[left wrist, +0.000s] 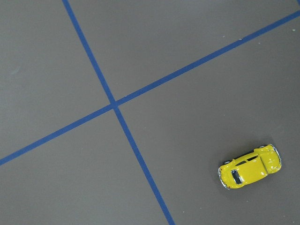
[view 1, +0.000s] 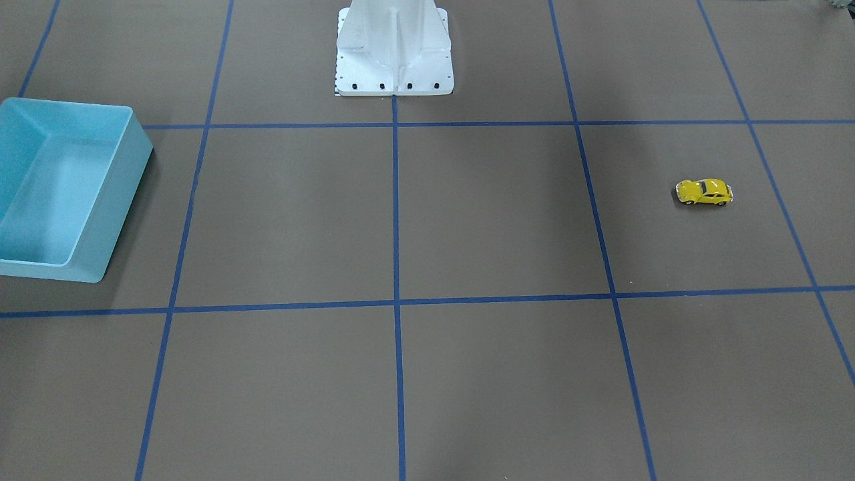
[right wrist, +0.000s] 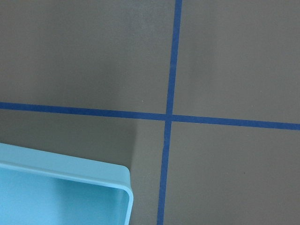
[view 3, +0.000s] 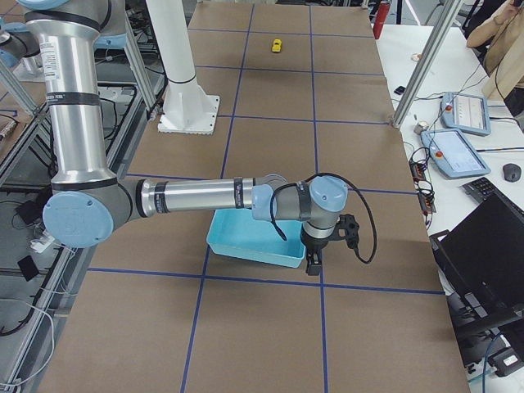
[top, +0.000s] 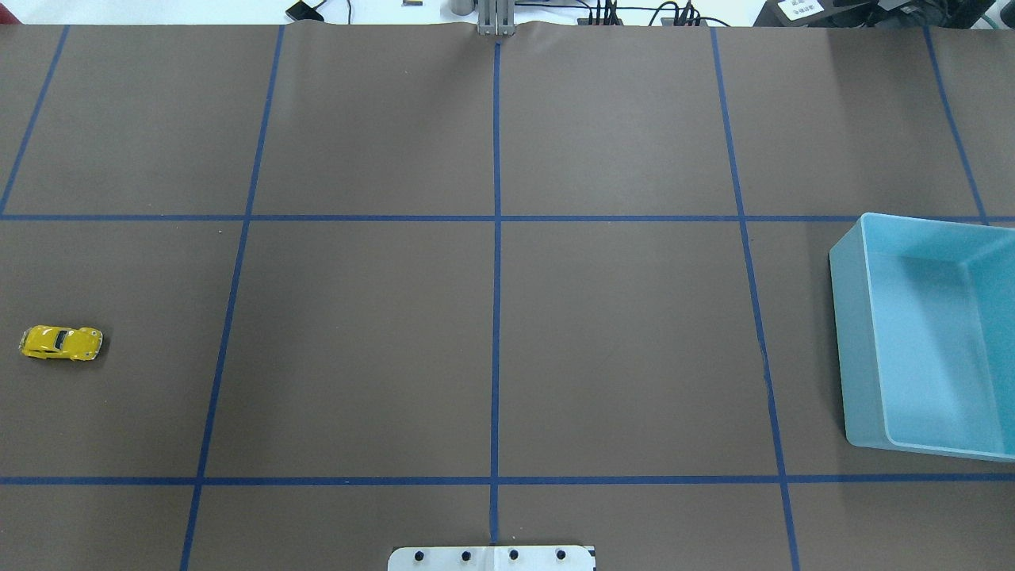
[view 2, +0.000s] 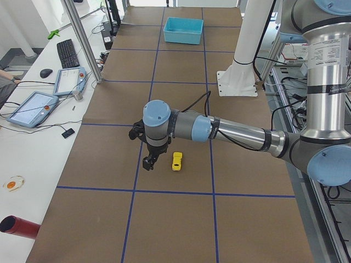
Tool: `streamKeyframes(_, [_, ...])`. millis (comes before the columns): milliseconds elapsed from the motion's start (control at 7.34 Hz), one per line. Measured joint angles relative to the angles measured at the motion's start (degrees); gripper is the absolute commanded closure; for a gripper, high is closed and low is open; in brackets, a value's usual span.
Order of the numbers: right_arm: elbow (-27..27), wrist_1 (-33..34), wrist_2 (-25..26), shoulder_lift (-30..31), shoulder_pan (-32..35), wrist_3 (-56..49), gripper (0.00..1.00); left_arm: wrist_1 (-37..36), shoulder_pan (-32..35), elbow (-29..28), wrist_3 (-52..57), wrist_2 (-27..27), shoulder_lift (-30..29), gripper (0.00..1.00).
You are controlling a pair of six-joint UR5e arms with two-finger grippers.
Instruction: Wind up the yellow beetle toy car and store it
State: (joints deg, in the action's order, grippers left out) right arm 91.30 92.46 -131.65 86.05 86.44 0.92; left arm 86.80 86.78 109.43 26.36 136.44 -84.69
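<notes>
Spread of left tool (view 2: 149, 163), nearer yellow beetle toy car (view 2: 176, 161), and right tool (view 3: 313, 264) cannot be told.

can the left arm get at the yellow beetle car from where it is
Probably yes. The left gripper hangs well above and to one side of the yellow beetle toy car, which stands on the table, and nothing shows between them.

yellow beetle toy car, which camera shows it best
Left wrist-mounted: the yellow beetle toy car is largest there, windows and bumpers clear. Overhead and front-facing views show it small, side views smaller; the right wrist-mounted view misses it.
</notes>
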Motion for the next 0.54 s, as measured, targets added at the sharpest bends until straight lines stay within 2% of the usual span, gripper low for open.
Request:
streamKeyframes(272, [0.0,0.0,0.0,0.2,0.2,0.1,0.00,0.4,-4.9,2.9,6.0,0.0,0.5,0.01])
streamKeyframes(545, [0.0,0.1,0.0,0.5,0.4,0.2,0.00,2.1,-13.2,4.2,7.7,-0.8,0.3,0.00])
